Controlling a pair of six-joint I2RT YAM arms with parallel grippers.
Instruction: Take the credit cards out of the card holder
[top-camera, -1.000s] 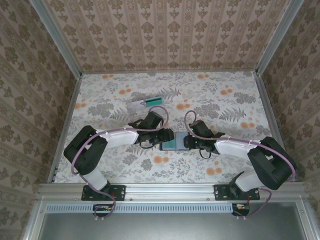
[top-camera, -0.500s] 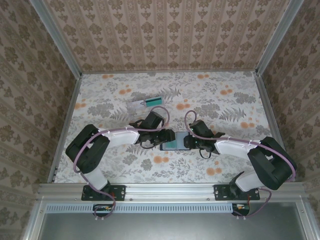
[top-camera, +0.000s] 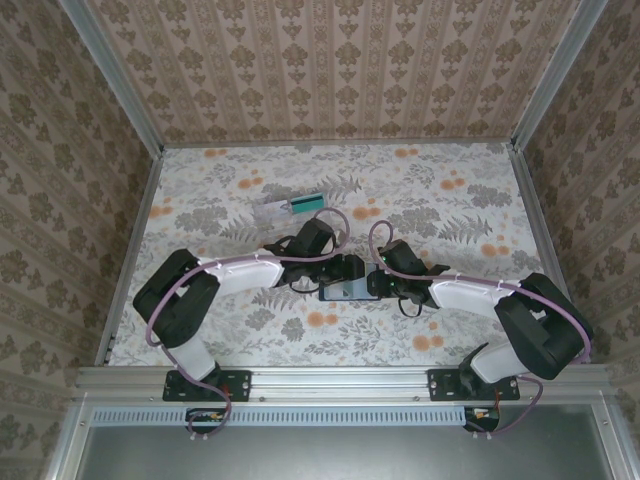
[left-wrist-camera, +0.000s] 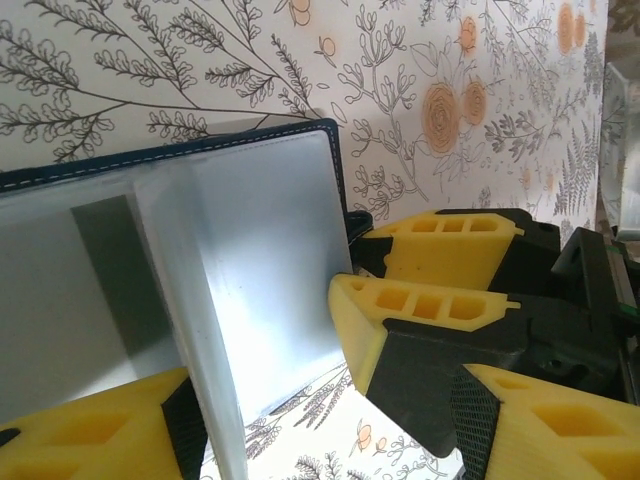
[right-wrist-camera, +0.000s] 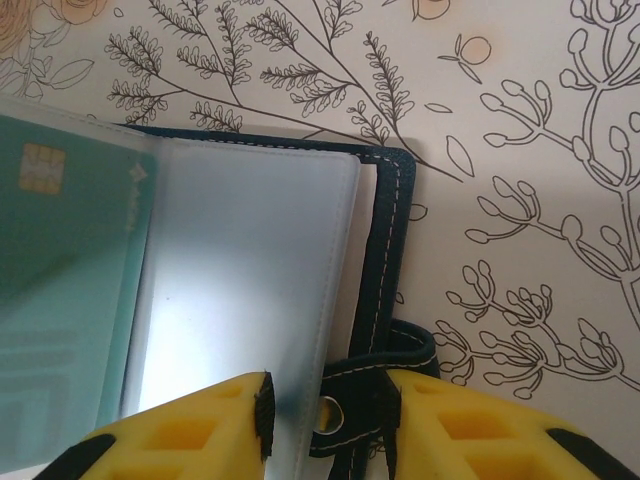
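Note:
The card holder (top-camera: 345, 291) lies open on the flowered table between my two grippers, its navy edge and grey-blue inside (left-wrist-camera: 265, 240) close below the left wrist camera. A teal credit card (right-wrist-camera: 65, 300) with a gold chip sits under a clear sleeve. My right gripper (right-wrist-camera: 325, 405) is shut on the holder's right edge, at the strap and snap (right-wrist-camera: 330, 412). My left gripper (left-wrist-camera: 320, 400) hangs open over the holder, a raised sleeve leaf (left-wrist-camera: 185, 330) beside its left finger. The right gripper's yellow fingers (left-wrist-camera: 430, 300) show in the left wrist view. Another teal credit card (top-camera: 311, 202) lies on the table further back.
A clear plastic box (top-camera: 272, 210) lies beside the loose teal card, at the back left. Patterned walls (top-camera: 100, 200) and a metal frame close in the table on three sides. Both arms (top-camera: 470, 295) stretch low across the near half.
My left gripper has slid to the right, further over the open card holder, and its jaws have widened a little. The right gripper has kept its hold and place.

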